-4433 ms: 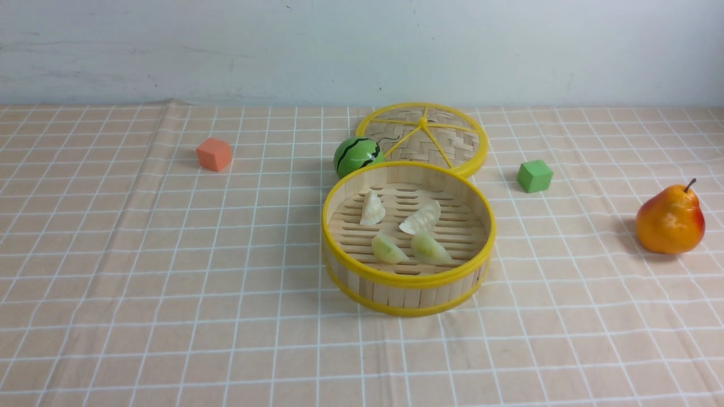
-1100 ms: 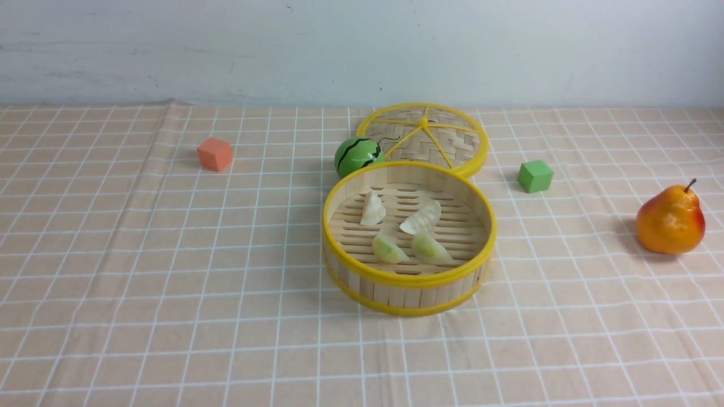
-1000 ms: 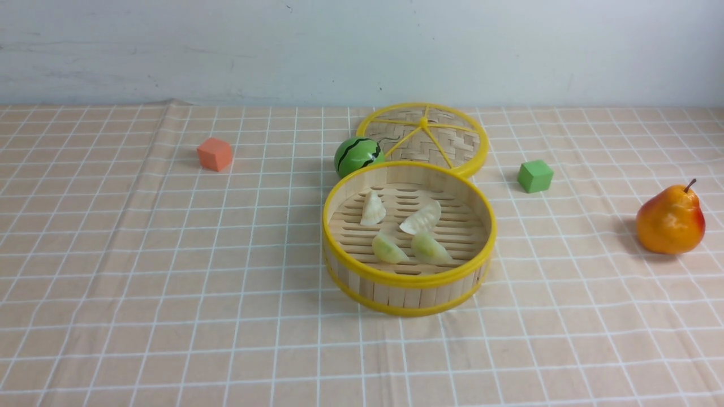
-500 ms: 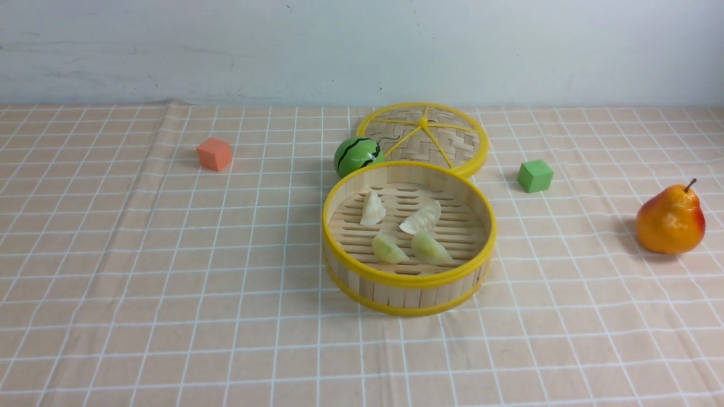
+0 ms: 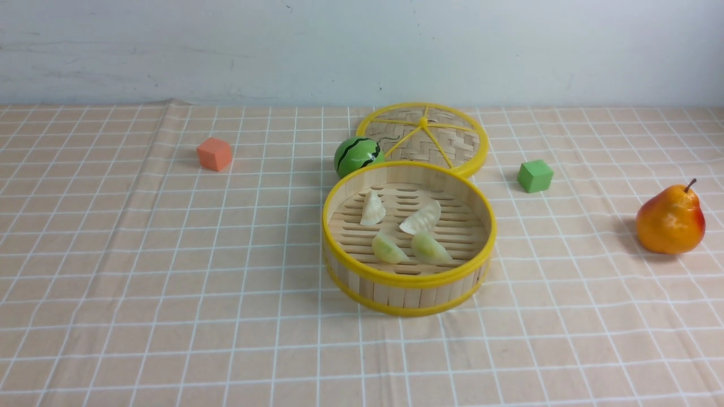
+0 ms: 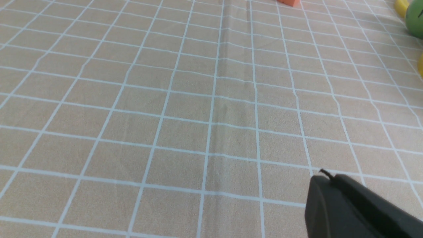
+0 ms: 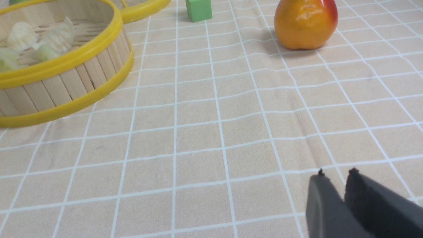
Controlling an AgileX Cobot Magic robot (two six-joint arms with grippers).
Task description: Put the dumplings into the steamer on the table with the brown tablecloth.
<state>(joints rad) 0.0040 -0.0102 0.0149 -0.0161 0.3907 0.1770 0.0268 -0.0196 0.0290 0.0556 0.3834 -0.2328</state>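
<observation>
Brown checked tablecloth (image 5: 169, 271) covers the whole bench. All four dumplings (image 5: 410, 229) already lie inside the steamer (image 5: 408, 282), mid-bench. They look light, smooth and slippery; I judge the pleated ridge the best hold. My right end effector (image 7: 335, 173) is partly open and empty, low over cloth; my left end effector's (image 6: 325, 177) state I cannot tell.

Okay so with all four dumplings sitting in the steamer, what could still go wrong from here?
1. The steamer is uncovered, so a bump might toss the dumplings out.
2. The right gripper sits low over the brown tablecloth; dragging it could shift the steamer.
3. The toy watermelon touches the steamer's far rim and may roll.
</observation>
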